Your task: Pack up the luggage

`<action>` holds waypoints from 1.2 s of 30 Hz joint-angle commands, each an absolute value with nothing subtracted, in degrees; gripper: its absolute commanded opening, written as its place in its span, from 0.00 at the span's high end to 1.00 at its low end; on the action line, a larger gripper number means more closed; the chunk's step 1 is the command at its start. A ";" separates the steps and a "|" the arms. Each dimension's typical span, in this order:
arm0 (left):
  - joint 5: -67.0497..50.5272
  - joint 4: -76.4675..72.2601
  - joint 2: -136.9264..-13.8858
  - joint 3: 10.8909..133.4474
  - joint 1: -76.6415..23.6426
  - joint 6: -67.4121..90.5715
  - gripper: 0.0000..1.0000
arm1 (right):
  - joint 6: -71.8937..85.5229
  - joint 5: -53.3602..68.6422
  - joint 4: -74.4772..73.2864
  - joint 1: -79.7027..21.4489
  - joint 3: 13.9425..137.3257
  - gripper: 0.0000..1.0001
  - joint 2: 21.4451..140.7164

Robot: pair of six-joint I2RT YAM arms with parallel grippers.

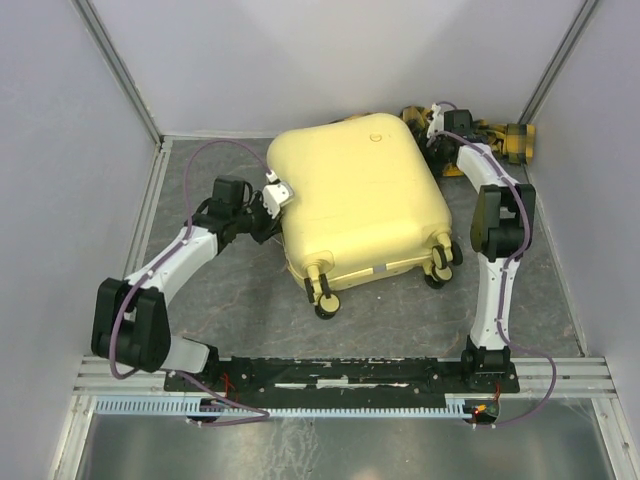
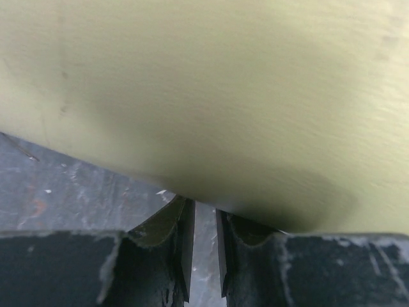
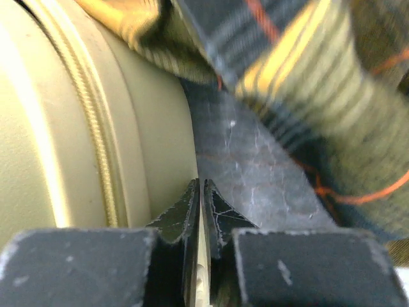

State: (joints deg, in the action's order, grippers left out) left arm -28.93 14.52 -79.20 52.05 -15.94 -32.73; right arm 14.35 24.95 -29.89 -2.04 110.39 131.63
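One pale-yellow hard-shell suitcase [image 1: 360,200], closed, lying flat mid-way across the grey table [image 1: 230,300], black wheels [image 1: 325,300] nearest the arms.
Left gripper [image 2: 204,208]: jaws a narrow slit apart, empty, nosed against the shell's left flank, probably to steady it.
Right gripper [image 3: 199,185]: fingers pressed together, grasping nothing visible, between the suitcase's far-right corner and a yellow-and-black plaid cloth [image 3: 307,77].
Overhead view gives the layout; only the right wrist view shows the zip seam [image 3: 96,128].

luggage [image 1: 360,205]: flat on the table [image 1: 230,300], centre toward the far edge, wheels [image 1: 325,296] facing the near edge | cloth [image 1: 495,138]: far right corner, behind and right of the luggage | left gripper [image 1: 280,196]: against the luggage's left side | right gripper [image 1: 437,124]: between the luggage's far right corner and the cloth
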 commanded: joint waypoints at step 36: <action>-29.43 23.56 -73.66 53.06 -13.19 -21.79 0.38 | -32.06 33.15 -88.58 16.98 92.37 0.10 85.21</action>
